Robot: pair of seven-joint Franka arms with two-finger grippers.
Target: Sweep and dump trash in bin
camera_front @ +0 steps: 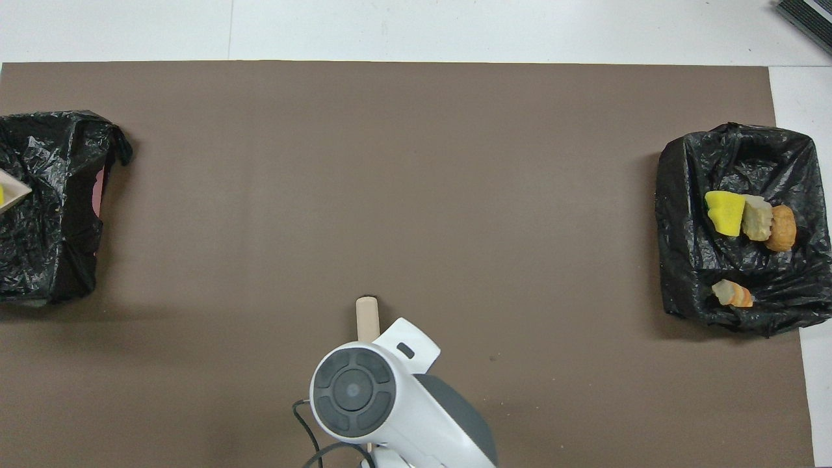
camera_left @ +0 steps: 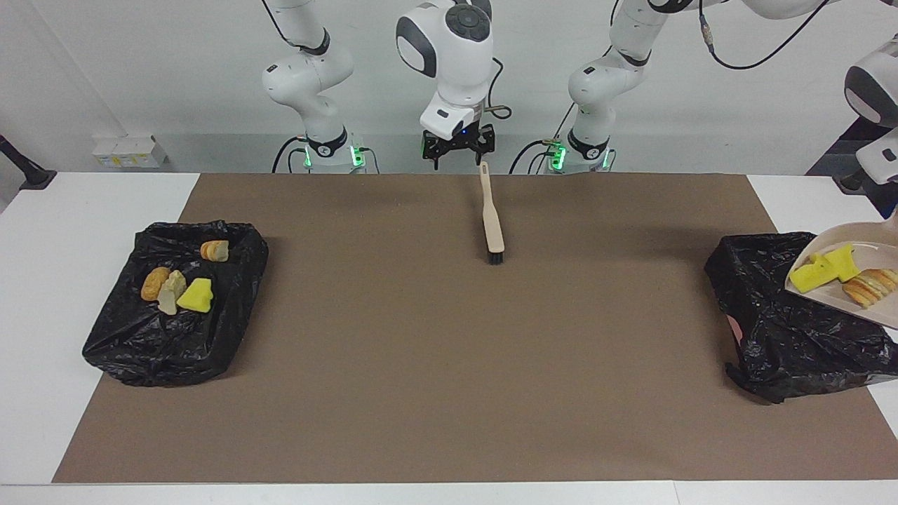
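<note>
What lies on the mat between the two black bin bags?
Only the brush, lying on the brown mat nearer the robots, midway between the bag with four scraps and the other bag; the facing view shows it best.

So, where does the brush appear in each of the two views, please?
Facing view: the brush lies on the brown mat, near the middle of the robots' edge, bristles pointing away from the robots.
Overhead view: only its bristle end shows at the bottom centre; the right arm hides the rest.
Shared landmark: the black bag with four scraps, at the right arm's end.
</note>
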